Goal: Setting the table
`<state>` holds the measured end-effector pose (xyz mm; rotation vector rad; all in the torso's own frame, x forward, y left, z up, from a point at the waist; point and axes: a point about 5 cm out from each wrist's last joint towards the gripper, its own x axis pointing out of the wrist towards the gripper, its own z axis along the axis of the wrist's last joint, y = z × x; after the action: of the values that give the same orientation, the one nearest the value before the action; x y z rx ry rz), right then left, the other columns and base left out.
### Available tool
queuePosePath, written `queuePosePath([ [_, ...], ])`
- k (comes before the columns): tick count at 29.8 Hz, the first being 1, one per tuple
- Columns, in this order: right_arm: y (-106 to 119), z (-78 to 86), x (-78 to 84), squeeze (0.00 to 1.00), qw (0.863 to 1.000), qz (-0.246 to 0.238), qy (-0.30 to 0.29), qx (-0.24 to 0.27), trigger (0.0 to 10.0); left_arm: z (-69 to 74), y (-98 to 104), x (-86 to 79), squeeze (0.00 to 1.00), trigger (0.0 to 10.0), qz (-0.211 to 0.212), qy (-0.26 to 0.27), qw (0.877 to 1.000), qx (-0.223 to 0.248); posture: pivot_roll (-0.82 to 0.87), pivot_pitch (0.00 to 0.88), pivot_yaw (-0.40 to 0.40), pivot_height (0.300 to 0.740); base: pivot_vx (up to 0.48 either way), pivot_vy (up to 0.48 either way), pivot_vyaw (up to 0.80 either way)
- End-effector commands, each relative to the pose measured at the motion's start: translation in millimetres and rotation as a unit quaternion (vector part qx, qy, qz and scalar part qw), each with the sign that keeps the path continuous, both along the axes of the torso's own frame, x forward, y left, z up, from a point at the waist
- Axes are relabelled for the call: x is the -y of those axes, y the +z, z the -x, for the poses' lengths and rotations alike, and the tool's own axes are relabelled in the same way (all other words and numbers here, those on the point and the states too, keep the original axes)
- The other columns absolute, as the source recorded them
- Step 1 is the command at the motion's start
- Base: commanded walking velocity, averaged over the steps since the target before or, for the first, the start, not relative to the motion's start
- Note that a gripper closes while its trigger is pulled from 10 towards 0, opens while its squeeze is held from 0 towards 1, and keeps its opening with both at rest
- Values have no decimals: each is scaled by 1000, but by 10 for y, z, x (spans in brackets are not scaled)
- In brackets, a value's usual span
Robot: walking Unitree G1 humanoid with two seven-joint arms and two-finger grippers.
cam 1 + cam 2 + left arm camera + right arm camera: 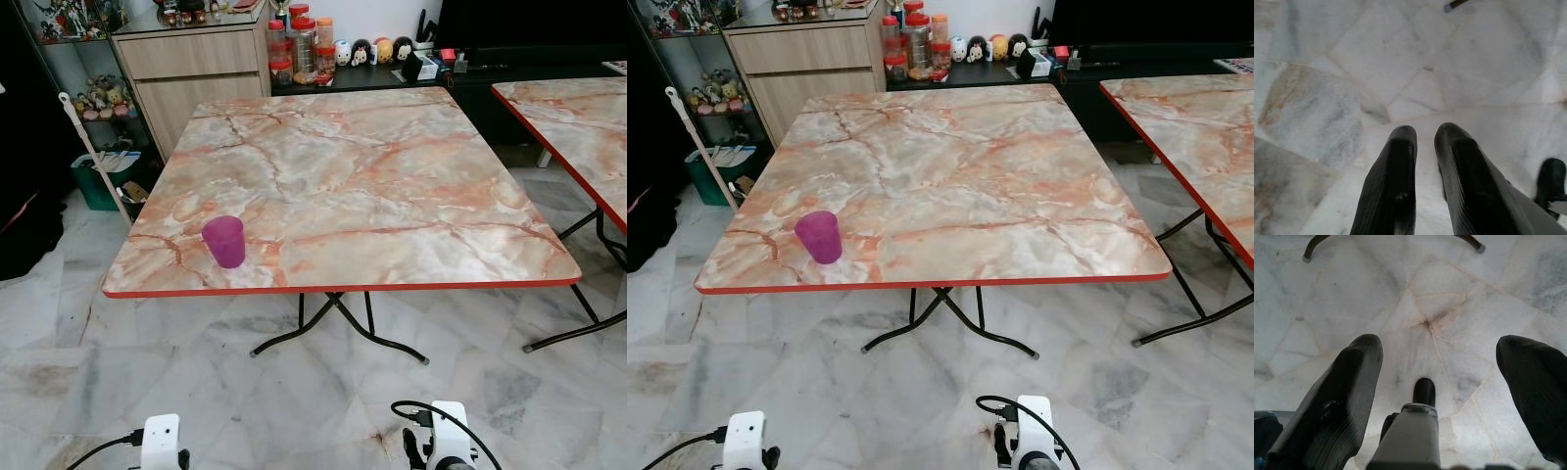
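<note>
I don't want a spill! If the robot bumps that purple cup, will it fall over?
Probably, yes. The purple cup looks like thin, translucent plastic, so likely light and easily tipped. It narrows toward its base and stands near the table's front edge, so a push might send it rolling off.

cup (225,241) on table (392,186) near front-left edge, second table (578,127) to the right

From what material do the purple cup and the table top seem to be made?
The purple cup looks like translucent plastic: light passes through its wall. The table top has a glossy marble pattern with a red edge, so probably printed laminate, not real stone; its folding legs look like black metal tube.
</note>
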<state>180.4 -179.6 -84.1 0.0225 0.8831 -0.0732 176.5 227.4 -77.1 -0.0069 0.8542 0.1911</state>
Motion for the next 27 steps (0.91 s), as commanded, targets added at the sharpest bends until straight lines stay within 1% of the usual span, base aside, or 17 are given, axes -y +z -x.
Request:
queuePosePath([
  [1, -20, 31, -84, 0, 1000, -7, 21, -3, 10000, 51, -7, -68, 0, 10000, -3, 4, 1000, -5, 24, 0, 53, 740, 0, 0, 0],
  [3, -23, 37, -110, 0, 999, -8, 41, -4, 10000, 79, -16, -74, 0, 10000, -5, 4, 1000, -6, 27, 0, 57, 740, 0, 0, 0],
  [4, -14, 25, -81, 0, 999, -4, 52, -2, 10000, 96, -35, -29, 0, 10000, -3, 0, 1000, -10, 12, 0, 67, 740, 0, 0, 0],
  [6, -11, 21, -66, 0, 999, -2, 54, -2, 10000, 102, -42, -9, 0, 10000, -1, -3, 1000, -12, 12, 0, 67, 740, 0, 0, 0],
  [7, 1, 11, 17, 0, 999, 2, 33, 1, 10000, 110, -61, 51, 0, 10000, 4, -11, 1000, -16, -15, 0, 79, 740, 0, 0, 0],
  [9, 18, -1, 118, 0, 1000, 6, 6, 5, 10000, 110, -82, 139, 0, 10000, 10, -23, 999, -23, -11, 0, 69, 740, 0, 0, 0],
  [10, 33, -3, 201, 0, 1000, 7, -20, 11, 10000, 64, -77, 220, 0, 10000, 16, -37, 999, -19, -27, 0, 62, 740, 0, 0, 0],
  [14, 53, 11, 341, 0, 999, 21, -45, 16, 10000, 12, -77, 361, 0, 10000, 26, -68, 997, -20, -52, 0, 73, 740, 0, 0, 0],
  [16, 60, 20, 390, 0, 998, 20, -63, 19, 10000, 7, -81, 423, 0, 10000, 27, -97, 995, -22, -68, 0, 78, 740, 0, 0, 0],
  [18, 56, 27, 387, 0, 997, 17, -67, 19, 10000, 21, -89, 439, 0, 10000, 24, -110, 993, -25, -58, 0, 72, 740, 244, 0, 0],
  [19, 47, 30, 351, 0, 998, 16, -59, 17, 10000, 30, -89, 412, 0, 10000, 23, -106, 994, -26, -38, 0, 56, 740, 247, 0, 0],
  [21, 33, 28, 281, 0, 999, 12, -42, 11, 10000, 56, -94, 365, 0, 10000, 19, -97, 995, -27, -35, 0, 49, 740, 249, 0, 0],
  [22, 11, 34, 199, 0, 1000, 12, -17, -1, 10000, 127, -120, 314, 0, 10000, 14, -83, 996, -37, -47, 0, 57, 740, 255, 0, 0],
  [23, 11, 34, 199, 0, 1000, 12, -17, -1, 10000, 127, -120, 314, 0, 10000, 14, -83, 996, -37, -47, 0, 57, 740, 255, 0, 0],
  [24, 14, 11, 144, 0, 1000, 11, 5, 0, 10000, 179, -137, 283, 0, 10000, 18, -63, 997, -41, -44, 0, 65, 740, 255, 0, 0],
  [27, 26, -18, 123, 0, 1000, 12, 20, 5, 10000, 205, -147, 275, 0, 10000, 23, -48, 998, -41, -50, 0, 66, 740, 255, 0, 0],
])
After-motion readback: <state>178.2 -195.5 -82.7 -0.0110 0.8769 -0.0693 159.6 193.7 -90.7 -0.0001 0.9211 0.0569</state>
